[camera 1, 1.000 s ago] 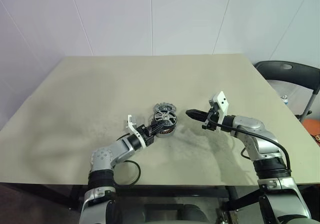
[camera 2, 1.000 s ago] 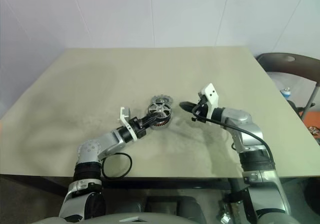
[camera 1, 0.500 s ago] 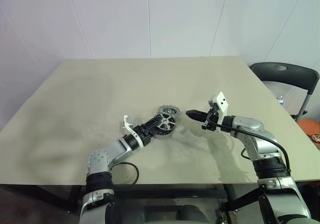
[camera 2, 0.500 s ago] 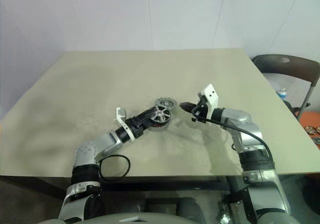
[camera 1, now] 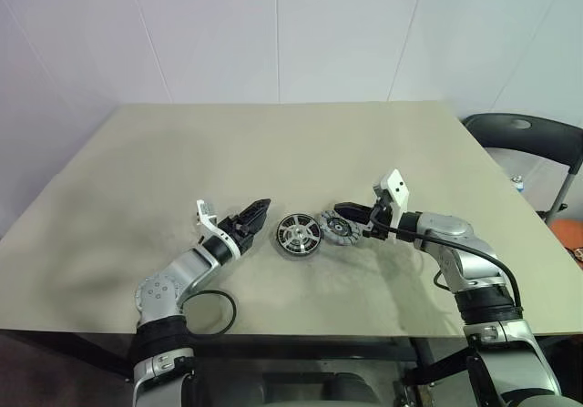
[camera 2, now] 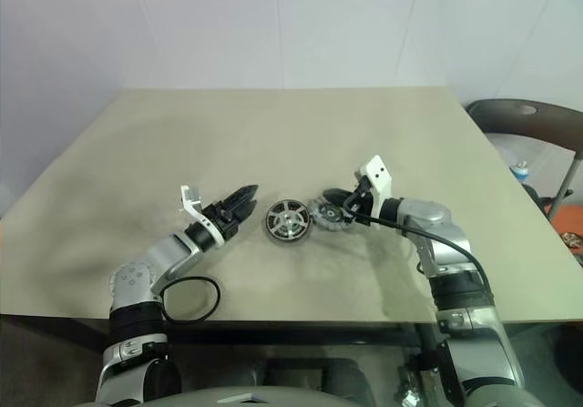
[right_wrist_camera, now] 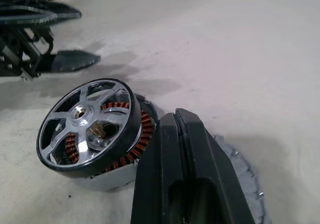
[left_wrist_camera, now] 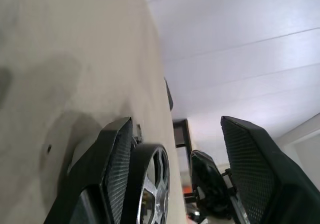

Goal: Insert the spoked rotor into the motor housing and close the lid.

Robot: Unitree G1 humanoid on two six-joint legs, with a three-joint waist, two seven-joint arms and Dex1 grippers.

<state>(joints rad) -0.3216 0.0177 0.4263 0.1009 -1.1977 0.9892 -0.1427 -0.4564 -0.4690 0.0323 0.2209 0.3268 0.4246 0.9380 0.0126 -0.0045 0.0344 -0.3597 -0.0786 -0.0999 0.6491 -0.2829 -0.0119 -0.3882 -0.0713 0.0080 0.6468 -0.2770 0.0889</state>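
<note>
Now, at this moment:
Surface: a beige tabletop (camera 1: 273,152) carrying all three round parts near its middle.
Spoked rotor: the small flat wheel with dark rim and silver spokes (camera 1: 298,234) sits tilted on top of the motor housing, not fully seated.
Motor housing: the round dark puck with copper-brown windings (right_wrist_camera: 131,149) lies on the surface under the rotor, windings showing between the spokes and at the uncovered edge.
Lid: the small silver-grey cap with toothed rim (camera 1: 336,227) lies just beside the housing, on its right.
Left pincer (camera 1: 254,212): fingers apart and empty, hanging just to the left of the rotor, apart from it.
Right pincer (camera 1: 342,211): fingers pressed together, holding nothing, tip over the lid.
Background: a dark chair (camera 1: 528,143) beyond the surface's right edge.
</note>
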